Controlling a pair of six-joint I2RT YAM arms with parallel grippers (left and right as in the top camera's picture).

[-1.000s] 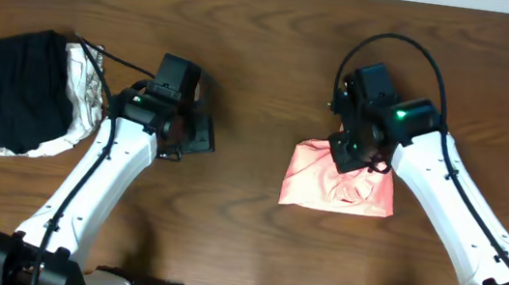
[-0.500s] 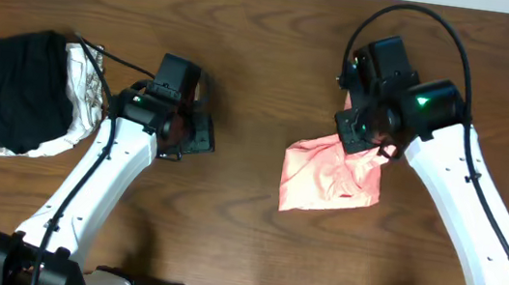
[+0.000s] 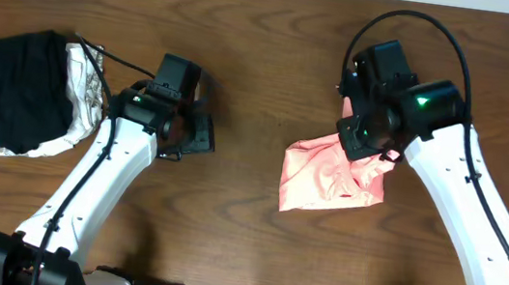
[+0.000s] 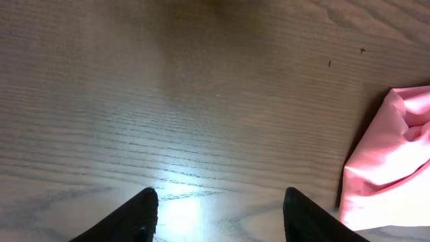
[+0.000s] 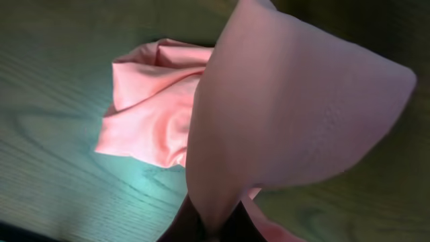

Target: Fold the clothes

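One shirt (image 3: 327, 183) pinched, right side

Bunched at 3 o'clock of the table (image 3: 265, 56) centre, the shirt has one fold raised. The right gripper (image 3: 363, 144) is clamped on that fold. The left gripper (image 4: 218, 215) stands part open, holding nothing, over bare wood at the shirt's 9 o'clock. The black garment (image 3: 13, 89) lies on the white cloth (image 3: 83, 92), far 9 o'clock.

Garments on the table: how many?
3. Pink T-shirt right of centre, held by the right hand; black garment far left; silvery-white cloth beneath it. Others may be hidden underneath.
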